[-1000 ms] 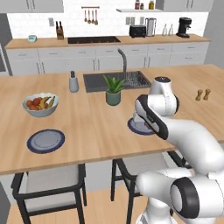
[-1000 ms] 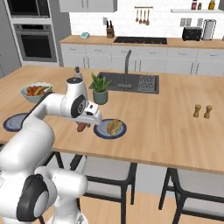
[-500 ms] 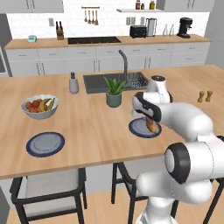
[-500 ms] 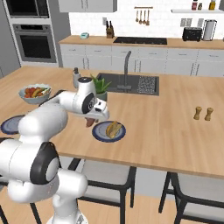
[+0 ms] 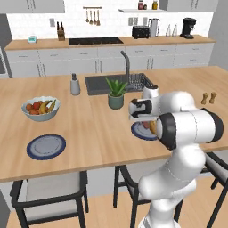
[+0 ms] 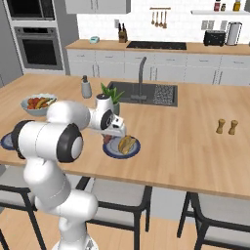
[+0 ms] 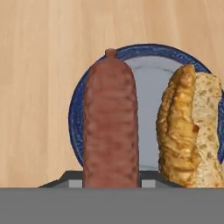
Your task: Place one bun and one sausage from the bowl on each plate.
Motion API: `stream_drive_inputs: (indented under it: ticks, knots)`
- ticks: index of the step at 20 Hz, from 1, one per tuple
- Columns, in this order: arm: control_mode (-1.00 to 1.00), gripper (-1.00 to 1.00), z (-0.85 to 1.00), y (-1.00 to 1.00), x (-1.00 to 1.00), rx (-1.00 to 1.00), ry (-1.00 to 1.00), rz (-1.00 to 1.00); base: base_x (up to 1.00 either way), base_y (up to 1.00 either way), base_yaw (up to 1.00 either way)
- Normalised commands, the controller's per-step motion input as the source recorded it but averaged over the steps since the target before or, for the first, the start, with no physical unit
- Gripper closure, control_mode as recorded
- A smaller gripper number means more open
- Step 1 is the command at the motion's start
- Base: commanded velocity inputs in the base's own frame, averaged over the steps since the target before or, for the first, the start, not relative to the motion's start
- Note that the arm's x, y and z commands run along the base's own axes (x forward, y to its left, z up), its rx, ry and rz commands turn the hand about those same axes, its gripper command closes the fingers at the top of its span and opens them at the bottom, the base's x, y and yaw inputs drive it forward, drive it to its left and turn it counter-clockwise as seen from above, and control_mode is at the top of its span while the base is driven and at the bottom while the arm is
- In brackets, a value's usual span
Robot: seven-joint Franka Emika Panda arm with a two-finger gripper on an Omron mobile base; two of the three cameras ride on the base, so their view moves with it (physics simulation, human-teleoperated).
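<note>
Right now my hand (image 6: 108,136) is clamped on a sausage (image 7: 110,127), which stands up from between the fingers and hangs over the near plate (image 7: 148,74). On that plate, just beside the sausage, lies a bun (image 7: 190,127), its near end hidden by the gripper in the hand view. From the right base view I see the same plate (image 6: 113,149) on the worktop (image 6: 185,132) with the bun (image 6: 127,143) on it. My own arm covers much of the plate (image 5: 138,130) in the left base view. The second plate (image 5: 46,147) sits well apart, near a fruit bowl (image 5: 41,108). I can make out the fingertips themselves.
</note>
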Motion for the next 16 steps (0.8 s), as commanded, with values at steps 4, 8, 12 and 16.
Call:
stream_drive_inputs:
  ticks: [4,8,12,16]
  knots:
    - [-1.0,1.0,-0.54,0.0,0.35,0.0,0.01,0.0,0.0,0.0,0.0]
    - [-1.0,1.0,-0.33,0.0,0.42,0.0,0.0,0.0,0.0,0.0,0.0]
    - [-1.0,1.0,-0.3,0.0,0.09,0.0,0.0,0.0,0.0,0.0,0.0]
    - [-1.0,-1.0,-0.22,0.0,0.02,0.0,0.0,0.0,0.0,0.0,0.0]
